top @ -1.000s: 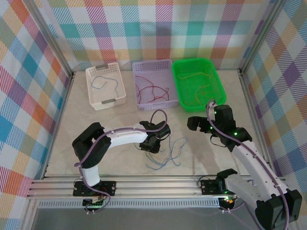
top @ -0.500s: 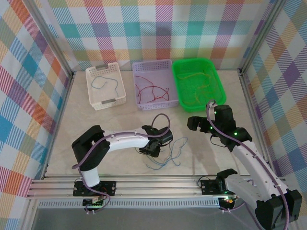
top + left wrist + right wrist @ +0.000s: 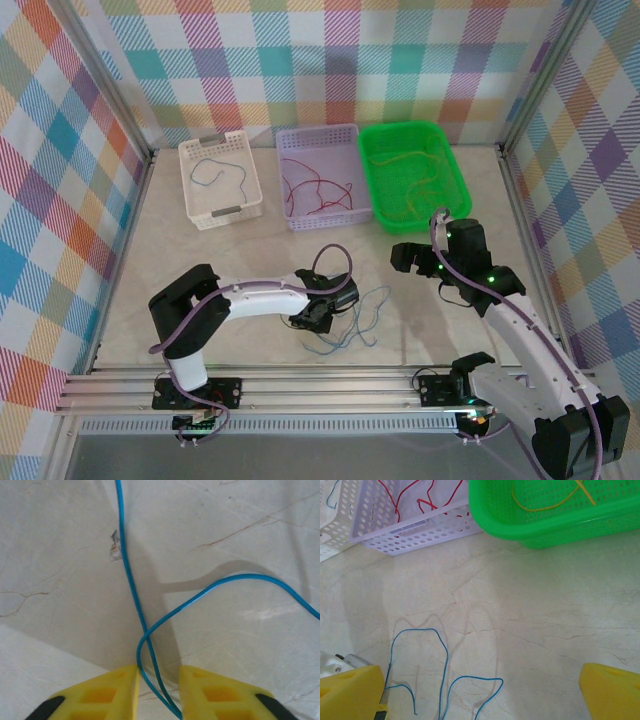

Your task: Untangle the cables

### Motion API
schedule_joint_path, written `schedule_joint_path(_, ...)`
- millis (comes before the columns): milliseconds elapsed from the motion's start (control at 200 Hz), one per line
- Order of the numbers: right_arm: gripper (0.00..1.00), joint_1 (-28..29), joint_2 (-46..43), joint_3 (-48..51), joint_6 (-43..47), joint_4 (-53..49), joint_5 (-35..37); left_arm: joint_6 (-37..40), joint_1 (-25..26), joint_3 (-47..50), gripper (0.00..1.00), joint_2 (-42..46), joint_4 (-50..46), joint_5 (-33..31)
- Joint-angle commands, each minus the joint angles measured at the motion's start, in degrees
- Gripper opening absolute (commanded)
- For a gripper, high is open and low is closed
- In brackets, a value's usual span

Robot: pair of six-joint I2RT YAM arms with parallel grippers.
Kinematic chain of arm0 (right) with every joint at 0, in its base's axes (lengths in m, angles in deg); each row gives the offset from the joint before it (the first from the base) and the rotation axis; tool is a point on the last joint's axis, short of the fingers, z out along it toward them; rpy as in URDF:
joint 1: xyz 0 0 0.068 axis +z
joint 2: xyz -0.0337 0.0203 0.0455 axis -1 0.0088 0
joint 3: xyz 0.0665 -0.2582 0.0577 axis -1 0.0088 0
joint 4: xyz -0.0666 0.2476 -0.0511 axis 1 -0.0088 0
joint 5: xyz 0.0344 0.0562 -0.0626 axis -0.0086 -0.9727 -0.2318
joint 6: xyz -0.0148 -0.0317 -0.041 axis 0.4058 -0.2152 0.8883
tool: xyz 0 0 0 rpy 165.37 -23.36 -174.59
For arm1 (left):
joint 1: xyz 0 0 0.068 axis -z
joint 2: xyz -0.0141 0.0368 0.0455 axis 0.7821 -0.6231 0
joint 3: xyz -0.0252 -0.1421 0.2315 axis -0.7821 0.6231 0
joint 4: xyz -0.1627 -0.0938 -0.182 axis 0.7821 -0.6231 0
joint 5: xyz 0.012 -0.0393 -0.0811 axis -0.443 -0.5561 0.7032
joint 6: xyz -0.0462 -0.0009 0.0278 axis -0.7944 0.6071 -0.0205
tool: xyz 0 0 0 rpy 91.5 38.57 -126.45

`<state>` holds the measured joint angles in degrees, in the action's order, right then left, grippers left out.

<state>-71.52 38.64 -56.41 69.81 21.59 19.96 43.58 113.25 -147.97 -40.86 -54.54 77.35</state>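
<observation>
While some blue cables (image 3: 352,320) lay tangled on the table (image 3: 250,250) near the arms, the left gripper (image 3: 318,312) was held low over them, jaws slightly parted, two blue strands (image 3: 131,585) running unpinched between. The right gripper (image 3: 415,258) was spread wide, grasping nothing. Farther back, cables were seen sorted by colour into the white basket (image 3: 188,185), purple basket (image 3: 325,218) and green basket (image 3: 400,128). The task was judged mostly done.
</observation>
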Motion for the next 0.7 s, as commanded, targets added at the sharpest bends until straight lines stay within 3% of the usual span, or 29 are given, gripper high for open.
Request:
schedule_joint_path(0,1.0,0.2,-0.5,0.4,-0.5,0.9,0.1,-0.8,0.2,1.7,0.17,-1.0,0.4,-1.9)
schedule_joint_path(180,1.0,0.2,-0.6,0.4,-0.5,0.9,0.1,0.0,0.1,0.4,0.0,0.1,-1.7,-5.0)
schedule_joint_path(695,1.0,0.2,-0.6,0.7,-0.5,1.2,-0.7,7.7,-8.2,-12.4,0.0,23.4,-9.2,-12.8)
